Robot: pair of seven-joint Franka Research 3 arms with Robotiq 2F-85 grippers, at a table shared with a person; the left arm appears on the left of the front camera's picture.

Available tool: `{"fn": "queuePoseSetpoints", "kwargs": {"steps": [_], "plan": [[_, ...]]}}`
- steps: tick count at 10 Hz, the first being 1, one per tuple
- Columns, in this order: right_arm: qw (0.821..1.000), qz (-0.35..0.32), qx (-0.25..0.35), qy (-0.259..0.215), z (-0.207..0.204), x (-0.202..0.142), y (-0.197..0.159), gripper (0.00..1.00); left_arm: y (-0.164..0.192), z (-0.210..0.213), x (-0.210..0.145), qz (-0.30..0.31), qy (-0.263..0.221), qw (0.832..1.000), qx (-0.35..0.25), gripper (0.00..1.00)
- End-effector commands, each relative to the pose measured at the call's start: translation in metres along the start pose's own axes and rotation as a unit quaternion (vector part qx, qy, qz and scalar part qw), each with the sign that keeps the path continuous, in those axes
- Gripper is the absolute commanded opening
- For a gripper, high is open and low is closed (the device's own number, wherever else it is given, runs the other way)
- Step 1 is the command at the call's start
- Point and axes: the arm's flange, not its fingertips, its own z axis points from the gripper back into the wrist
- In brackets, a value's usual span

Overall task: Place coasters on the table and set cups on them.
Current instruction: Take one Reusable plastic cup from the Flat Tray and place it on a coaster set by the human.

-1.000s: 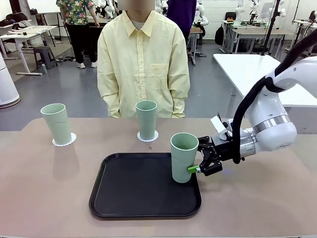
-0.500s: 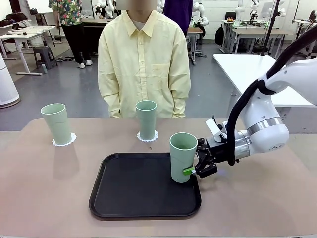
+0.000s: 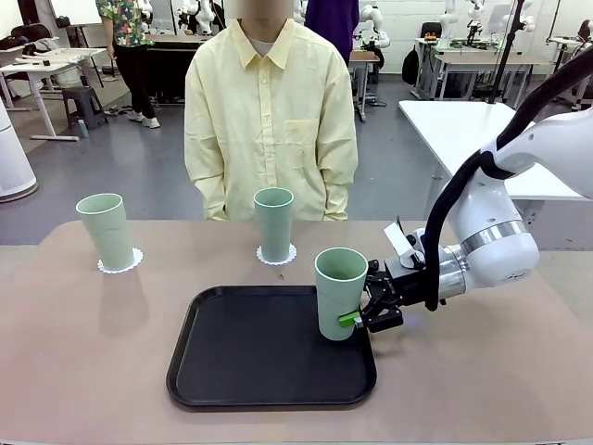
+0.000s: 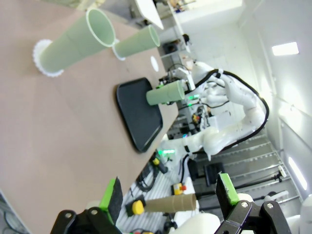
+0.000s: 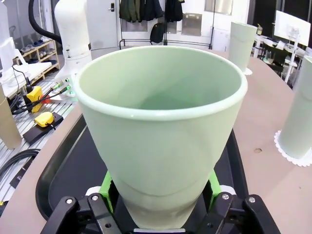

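Cups are the point here, and the third cup (image 3: 339,292) sits pinched low on its body in the right claw (image 3: 363,316), whose green pads (image 5: 108,184) press on either side just above the base. Gripping low on a tapered tumbler likely keeps the pads on the narrower part and leaves the rim free, though it puts most of the cup's height above the hold, so a tilt could make it swing. The cup stands upright at the right edge of the black tray (image 3: 243,363); whether its base touches the tray floor or is just lifted, I cannot tell. It is plain, matte, pale sage-green plastic, handleless, with a rolled lip, and looks light and slightly slippery.

Farther out, two more cups already stand on the table (image 3: 482,380): the middle cup (image 3: 273,223) on a doily (image 3: 290,255) in front of the person (image 3: 271,111), and the left cup (image 3: 107,231) on its own doily (image 3: 134,260). These doilies are thin, white, lacy paper with scalloped edges, flat under the bases. A third doily (image 4: 154,63) seems to lie bare on the table in the left wrist view, probably the held cup's goal.

The left claw (image 4: 168,195) hangs with its fingers spread apart and empty, well away from the cups.
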Motion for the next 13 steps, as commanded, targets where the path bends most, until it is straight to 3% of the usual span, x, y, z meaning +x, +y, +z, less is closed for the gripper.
{"fn": "queuePoseSetpoints", "kwargs": {"steps": [1,2,4,9,11,13], "plan": [[1.000,0.007,-0.003,-0.006,-0.002,-0.005,-0.003,0.00,-0.002,0.002,-0.001,0.000,-0.001,1.000,0.001,1.00],[1.000,-0.020,-0.010,-0.010,0.000,0.001,0.001,0.00,-0.002,0.002,-0.001,0.000,-0.001,1.000,0.001,1.00],[0.998,-0.062,0.004,-0.002,0.017,0.044,0.014,0.00,-0.002,0.002,-0.001,0.000,-0.001,1.000,0.001,1.00],[0.999,-0.038,-0.015,0.015,0.045,0.161,0.046,0.00,-0.002,0.002,-0.001,0.000,-0.001,1.000,0.001,1.00],[1.000,-0.021,-0.018,0.012,0.042,0.189,0.055,0.00,-0.002,0.002,-0.001,0.000,-0.001,1.000,0.001,1.00],[0.999,-0.027,-0.024,0.018,0.040,0.193,0.056,0.00,-0.002,0.002,-0.001,0.000,-0.001,1.000,0.001,1.00]]}}
